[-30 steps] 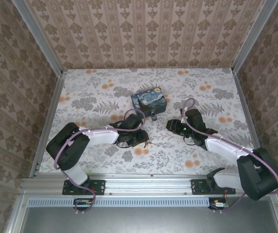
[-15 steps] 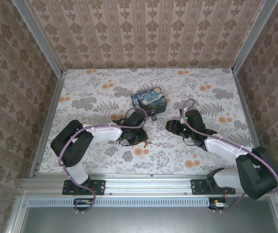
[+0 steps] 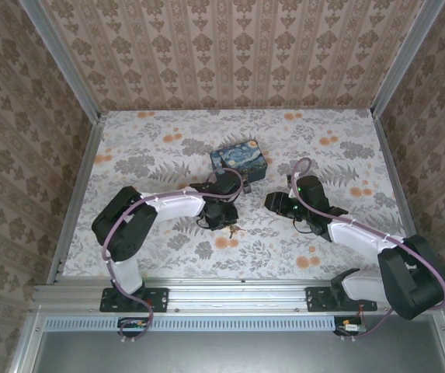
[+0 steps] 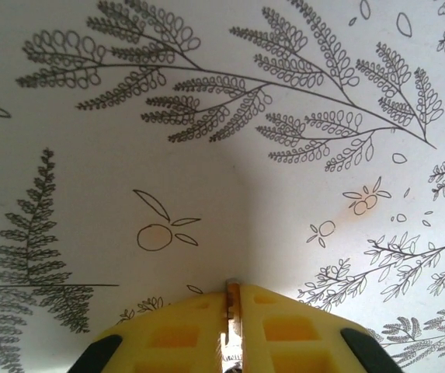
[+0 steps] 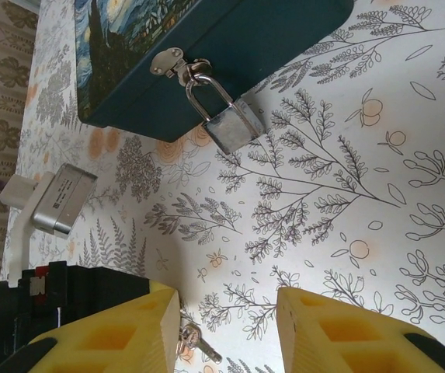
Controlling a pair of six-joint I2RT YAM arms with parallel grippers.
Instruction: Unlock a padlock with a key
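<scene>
1. The padlock (image 5: 234, 126) hangs by its closed shackle from the blue box's (image 5: 276, 47) hasp, its body low against the worktop (image 5: 416, 233);
2. left fingers (image 4: 179, 334) pressed together on a thin metal edge, seemingly the key (image 4: 233, 307);
3. right fingers (image 5: 338, 330) apart and empty, near the padlock.

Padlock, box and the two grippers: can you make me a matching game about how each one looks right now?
Things:
1. padlock
2. box
3. left gripper
4. right gripper

Looks:
A. fingers apart
B. dark blue, with a painted lid
C. silvery, hooked onto the box
D. fingers pressed together

Pairs: 1-C, 2-B, 3-D, 4-A
</scene>
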